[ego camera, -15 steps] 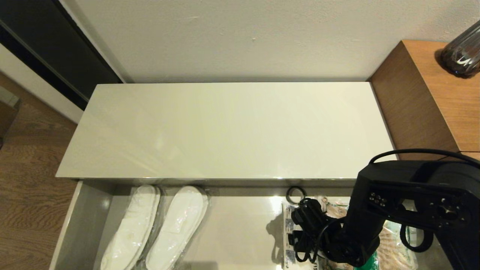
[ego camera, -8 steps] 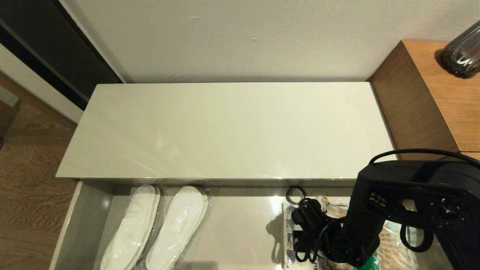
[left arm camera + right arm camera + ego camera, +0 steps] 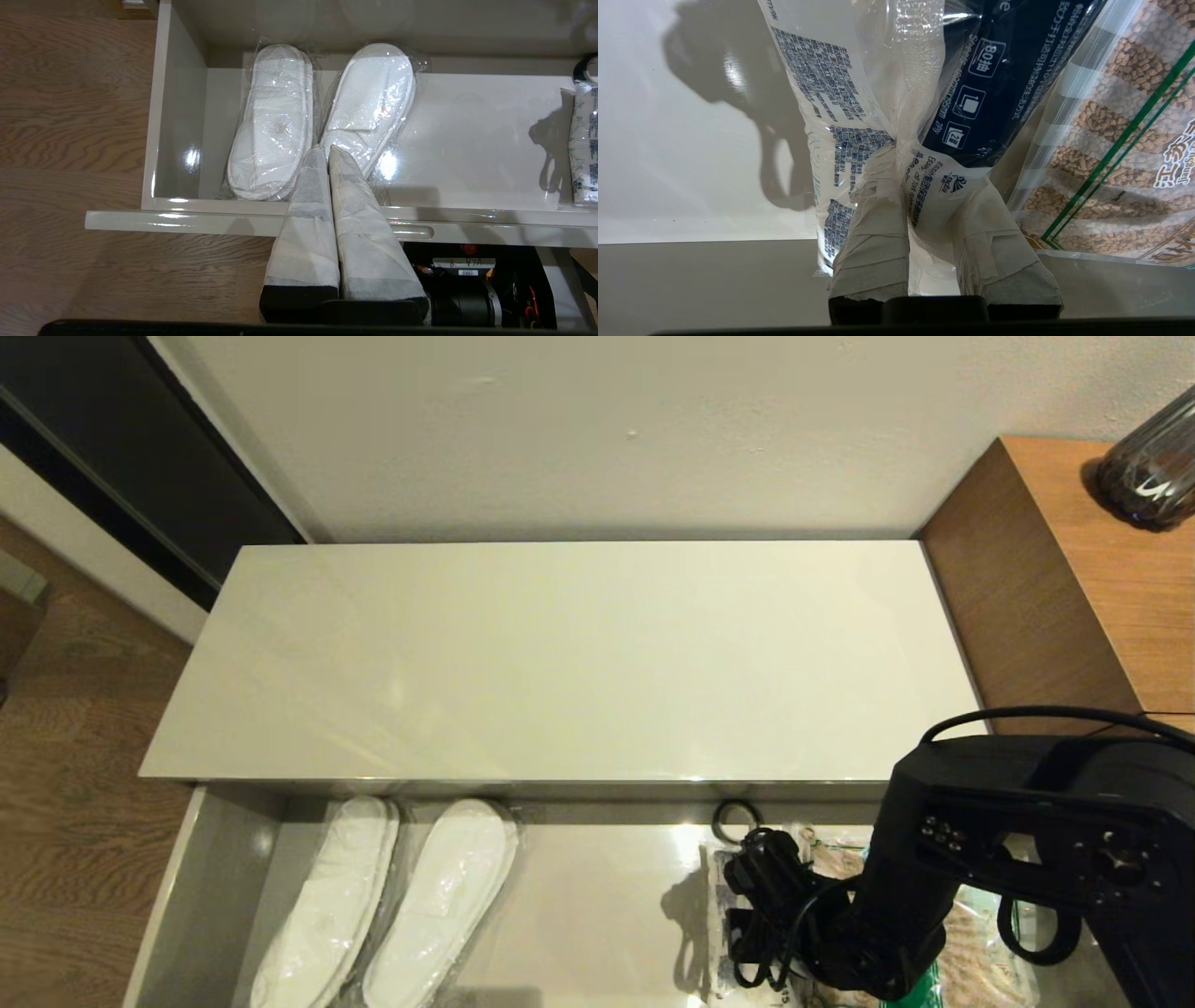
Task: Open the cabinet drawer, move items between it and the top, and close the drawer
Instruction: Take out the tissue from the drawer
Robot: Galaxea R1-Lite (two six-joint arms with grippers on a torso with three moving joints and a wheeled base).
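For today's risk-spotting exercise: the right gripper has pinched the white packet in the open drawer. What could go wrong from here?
1. The right gripper pinches only bunched film of the white packet; it may slip or tear when lifted.
2. The clear packet lies against it and could be dragged along.
3. The top overhangs the drawer's back; lifting straight could catch its edge.

We see warm, even indoor light. Glare spots shine on the glossy drawer (image 3: 467,140) floor and its front edge, and the right arm's dark shadow (image 3: 738,93) falls sharply across it. The cabinet top (image 3: 560,653) carries soft reflections; everything stays in focus.
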